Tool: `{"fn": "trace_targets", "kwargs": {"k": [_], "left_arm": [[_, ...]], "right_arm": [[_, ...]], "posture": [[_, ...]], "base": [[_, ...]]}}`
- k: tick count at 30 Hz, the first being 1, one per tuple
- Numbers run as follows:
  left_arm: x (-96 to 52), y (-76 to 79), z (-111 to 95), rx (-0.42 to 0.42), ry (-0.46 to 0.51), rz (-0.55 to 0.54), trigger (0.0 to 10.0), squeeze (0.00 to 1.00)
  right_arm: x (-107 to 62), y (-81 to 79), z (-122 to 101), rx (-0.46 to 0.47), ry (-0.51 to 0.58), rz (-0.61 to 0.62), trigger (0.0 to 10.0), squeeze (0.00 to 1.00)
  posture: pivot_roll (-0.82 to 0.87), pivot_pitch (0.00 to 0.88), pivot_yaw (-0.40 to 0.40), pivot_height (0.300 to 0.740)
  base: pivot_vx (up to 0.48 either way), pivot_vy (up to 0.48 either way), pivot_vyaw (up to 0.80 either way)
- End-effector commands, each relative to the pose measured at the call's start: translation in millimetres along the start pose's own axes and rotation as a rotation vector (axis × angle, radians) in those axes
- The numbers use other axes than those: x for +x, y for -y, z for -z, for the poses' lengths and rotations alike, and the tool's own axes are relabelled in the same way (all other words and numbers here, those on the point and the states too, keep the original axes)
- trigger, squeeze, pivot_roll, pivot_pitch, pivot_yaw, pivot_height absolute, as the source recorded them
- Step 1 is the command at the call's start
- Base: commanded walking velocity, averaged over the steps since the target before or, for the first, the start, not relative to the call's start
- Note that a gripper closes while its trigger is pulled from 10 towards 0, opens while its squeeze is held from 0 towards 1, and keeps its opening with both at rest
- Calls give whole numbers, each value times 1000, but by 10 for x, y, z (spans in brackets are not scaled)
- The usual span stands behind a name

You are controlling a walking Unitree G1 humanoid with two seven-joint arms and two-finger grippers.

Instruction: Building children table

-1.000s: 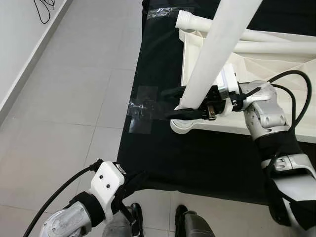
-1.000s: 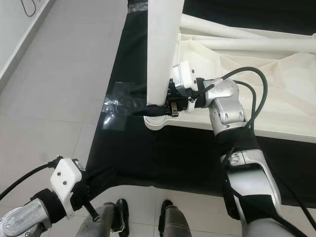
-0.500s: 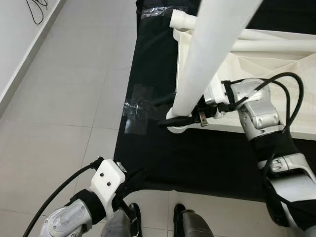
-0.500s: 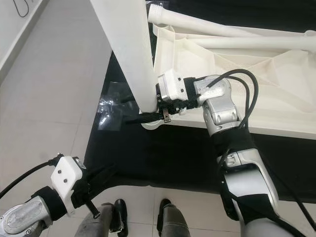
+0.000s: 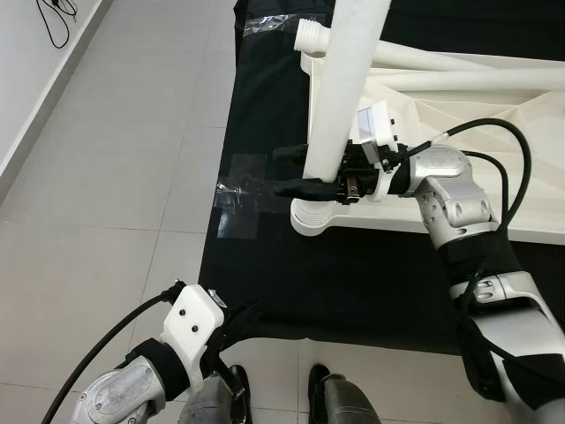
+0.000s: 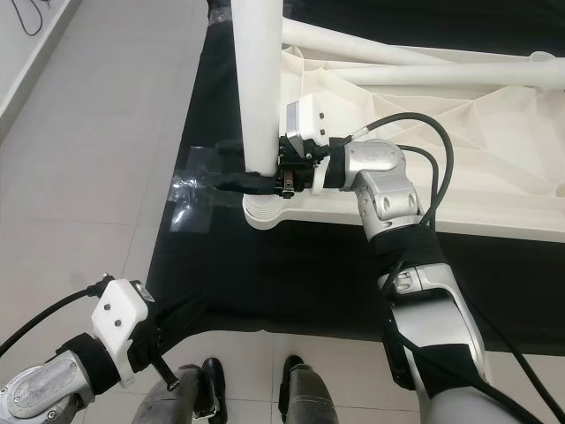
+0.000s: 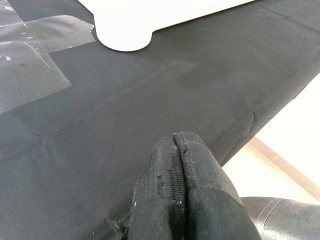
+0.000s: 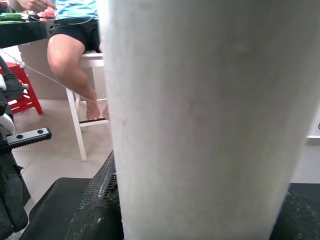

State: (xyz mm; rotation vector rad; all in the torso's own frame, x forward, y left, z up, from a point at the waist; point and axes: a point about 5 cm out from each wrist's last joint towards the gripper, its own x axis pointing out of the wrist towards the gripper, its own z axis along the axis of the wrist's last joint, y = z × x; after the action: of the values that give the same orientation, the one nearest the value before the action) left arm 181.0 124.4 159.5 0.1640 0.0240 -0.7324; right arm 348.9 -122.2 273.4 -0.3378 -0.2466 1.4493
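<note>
In the left eye view, the right gripper was shut on a white leg, low down, just above the round corner socket of the upside-down top, which lay on a black mat. The leg stood almost straight up over the socket, at about 9 o'clock on the top. Two more legs lay at 12 o'clock. I think the job was only just begun: no leg looked fixed yet, and all of them were left to screw in. A second ago the leg leaned toward 1 o'clock; now it stood much straighter, and the gripper still held it. In the right eye view, the left gripper hung idle at 7 o'clock, over the mat edge. In the left wrist view, its two fingers were pressed together with nothing between them. In the right wrist view, the leg sat right up close, and a person sat on a white stool far behind.
</note>
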Motion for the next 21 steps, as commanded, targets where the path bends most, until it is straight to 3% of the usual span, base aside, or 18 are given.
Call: {"fn": "trace_targets", "kwargs": {"k": [1,12,21], "left_arm": [[0,45,72,-29,-27,6,10000,0],[5,46,73,-31,-28,7,10000,0],[5,47,73,-34,-29,11,10000,0]], "right_arm": [[-2,-101,346,121,-122,21,10000,0],[-5,-17,433,254,-57,208,10000,0],[-50,-111,508,247,-10,315,10000,0]], "posture": [[163,359,-27,740],[163,360,-29,740],[157,360,-27,740]], "base": [[0,0,0],[0,0,0],[0,0,0]]}}
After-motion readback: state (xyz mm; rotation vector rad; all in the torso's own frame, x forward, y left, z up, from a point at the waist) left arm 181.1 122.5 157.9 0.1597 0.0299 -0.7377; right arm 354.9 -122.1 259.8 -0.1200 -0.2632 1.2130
